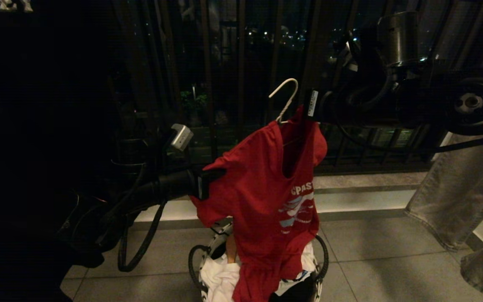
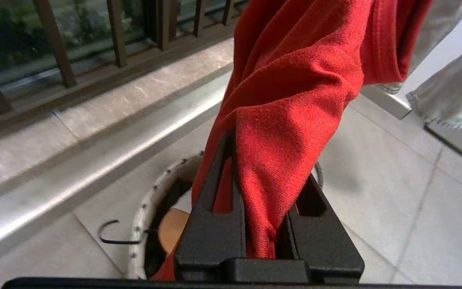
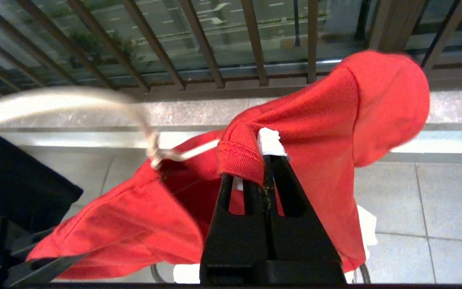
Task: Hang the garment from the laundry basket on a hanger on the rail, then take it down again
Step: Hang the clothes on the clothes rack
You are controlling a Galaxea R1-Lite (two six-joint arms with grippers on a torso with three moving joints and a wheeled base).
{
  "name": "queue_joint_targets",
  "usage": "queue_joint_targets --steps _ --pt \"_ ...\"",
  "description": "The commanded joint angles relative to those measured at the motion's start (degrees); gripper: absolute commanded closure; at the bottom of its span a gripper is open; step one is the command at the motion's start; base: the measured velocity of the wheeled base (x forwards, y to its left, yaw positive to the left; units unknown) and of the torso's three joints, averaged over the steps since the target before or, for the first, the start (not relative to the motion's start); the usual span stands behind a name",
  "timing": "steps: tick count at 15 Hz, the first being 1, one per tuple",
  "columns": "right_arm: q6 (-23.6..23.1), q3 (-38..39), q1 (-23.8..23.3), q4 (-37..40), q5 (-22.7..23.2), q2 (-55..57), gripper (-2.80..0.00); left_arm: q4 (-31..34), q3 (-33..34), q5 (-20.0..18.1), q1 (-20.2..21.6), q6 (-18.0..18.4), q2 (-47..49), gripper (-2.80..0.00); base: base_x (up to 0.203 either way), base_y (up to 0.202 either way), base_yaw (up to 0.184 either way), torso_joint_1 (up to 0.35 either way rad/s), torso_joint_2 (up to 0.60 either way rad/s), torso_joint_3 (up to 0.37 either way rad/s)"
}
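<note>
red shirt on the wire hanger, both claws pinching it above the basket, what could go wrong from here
1. The right claw pinches only the collar edge of the red shirt; the cloth might slip free.
2. The wire hanger has its hook free in the air and seems carried only by the shirt, so it could tip out of the neck.
3. The left claw grips a bunched fold, and the hem trails into the laundry basket, where it could snag.

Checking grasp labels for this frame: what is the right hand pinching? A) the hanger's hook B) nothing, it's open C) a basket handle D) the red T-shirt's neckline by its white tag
D: in the right wrist view the right hand is closed on the collar hem of the red T-shirt beside the white tag, while the hook of the wire hanger stands free above it.
</note>
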Motion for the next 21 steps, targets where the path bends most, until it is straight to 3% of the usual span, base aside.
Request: queue_joint_targets --steps 1,5,7,10,14,21 --pt "0.1 0.8 1.1 0.0 0.0 0.0 0.00 -1.4 0.3 -0.1 -0.7 -0.8 0.4 0.00 0.000 0.000 0.000 0.000 0.00 0.000" --pt "0.1 1.8 2.7 -0.2 0.0 -0.1 0.00 -14.3 2.1 0.0 -1.2 -3.0 4.7 0.00 0.000 0.000 0.000 0.000 0.00 0.000" --pt "0.1 1.7 2.6 -0.3 -0.1 -0.1 0.00 -17.1 2.3 0.0 -1.8 -6.2 5.7 0.00 0.000 0.000 0.000 0.000 0.00 0.000" --pt "0.3 2.0 2.9 -0.4 0.0 -0.5 0.00 -19.6 2.6 0.0 -2.9 -7.4 7.6 0.00 0.000 0.000 0.000 0.000 0.00 0.000" --pt "0.3 3.0 4.7 -0.5 0.0 -0.5 0.00 -30.7 3.7 0.1 -4.3 -10.1 12.2 0.00 0.000 0.000 0.000 0.000 0.00 0.000" --pt "0.3 3.8 5.7 -0.4 -0.1 -0.6 0.00 -32.4 3.9 0.1 -4.5 -11.1 12.9 0.00 0.000 0.000 0.000 0.000 0.00 0.000"
